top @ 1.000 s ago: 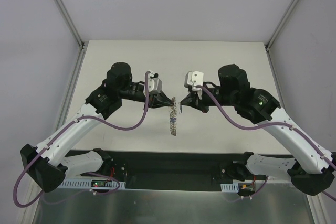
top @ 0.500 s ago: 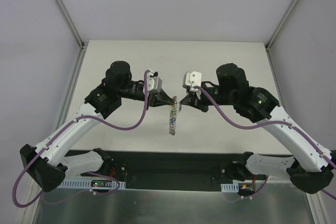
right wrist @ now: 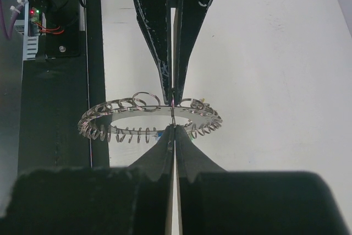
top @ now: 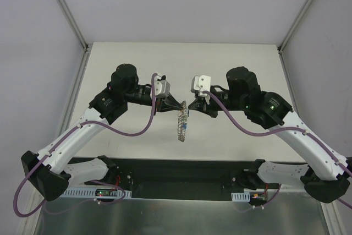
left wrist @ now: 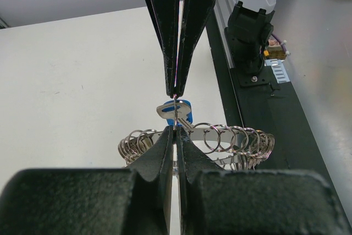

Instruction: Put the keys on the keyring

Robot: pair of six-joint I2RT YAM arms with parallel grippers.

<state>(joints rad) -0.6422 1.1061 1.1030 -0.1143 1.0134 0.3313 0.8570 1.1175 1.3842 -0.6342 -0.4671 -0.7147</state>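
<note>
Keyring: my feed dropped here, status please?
Left gripper shut on keyring, held aloft. Right gripper shut, tip meeting it at blue key. Nothing blocking.

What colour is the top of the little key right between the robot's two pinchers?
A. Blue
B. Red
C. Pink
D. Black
A: in the left wrist view, the key sitting between the two sets of closed fingertips has a blue plastic head, right by the rim of the grey keyring.
</note>
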